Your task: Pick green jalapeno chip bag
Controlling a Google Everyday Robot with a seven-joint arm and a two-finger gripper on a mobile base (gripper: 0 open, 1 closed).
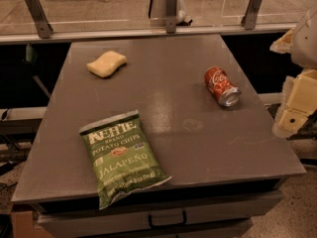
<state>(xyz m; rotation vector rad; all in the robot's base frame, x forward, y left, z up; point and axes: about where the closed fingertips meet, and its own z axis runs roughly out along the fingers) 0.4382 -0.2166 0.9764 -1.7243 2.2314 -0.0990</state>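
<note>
The green jalapeno chip bag (121,157) lies flat on the grey table (178,133), near its front left edge, label up, with its lower end reaching the edge. My gripper (291,119) is at the far right of the view, beyond the table's right edge, well to the right of the bag and touching nothing.
A red Coca-Cola can (222,86) lies on its side on the right part of the table. A yellow sponge (106,64) lies at the back left. A glass railing with metal posts (171,9) runs behind the table. A drawer with a handle (167,218) is under the front edge.
</note>
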